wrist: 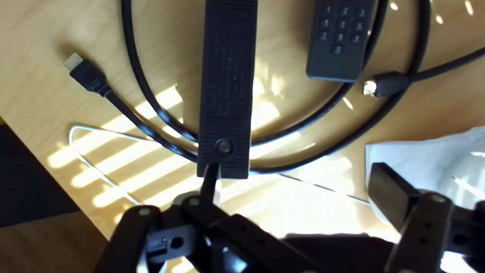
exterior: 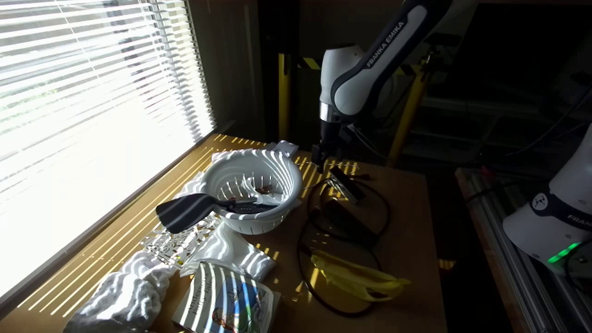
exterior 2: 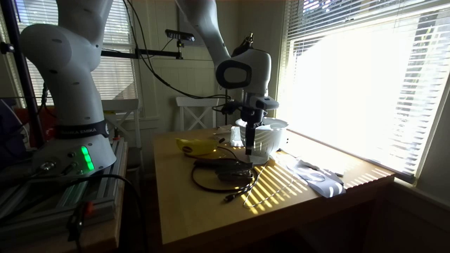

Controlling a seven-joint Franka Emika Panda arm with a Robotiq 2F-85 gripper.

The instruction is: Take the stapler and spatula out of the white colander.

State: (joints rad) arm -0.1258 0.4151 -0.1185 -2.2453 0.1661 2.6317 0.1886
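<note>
Though dim, apparent stapler [exterior 2: 233, 175] near claw [wrist: 299, 185].

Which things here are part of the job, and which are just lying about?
Job: gripper, white colander, spatula (partly inside), stapler (outside the colander).
Lying about, among others: book, remote control, cable, yellow thing (unclear what).

arm [exterior: 370, 76] slants down | gripper [wrist: 299, 180] points downward | fingers [wrist: 392, 193] spread wide
</note>
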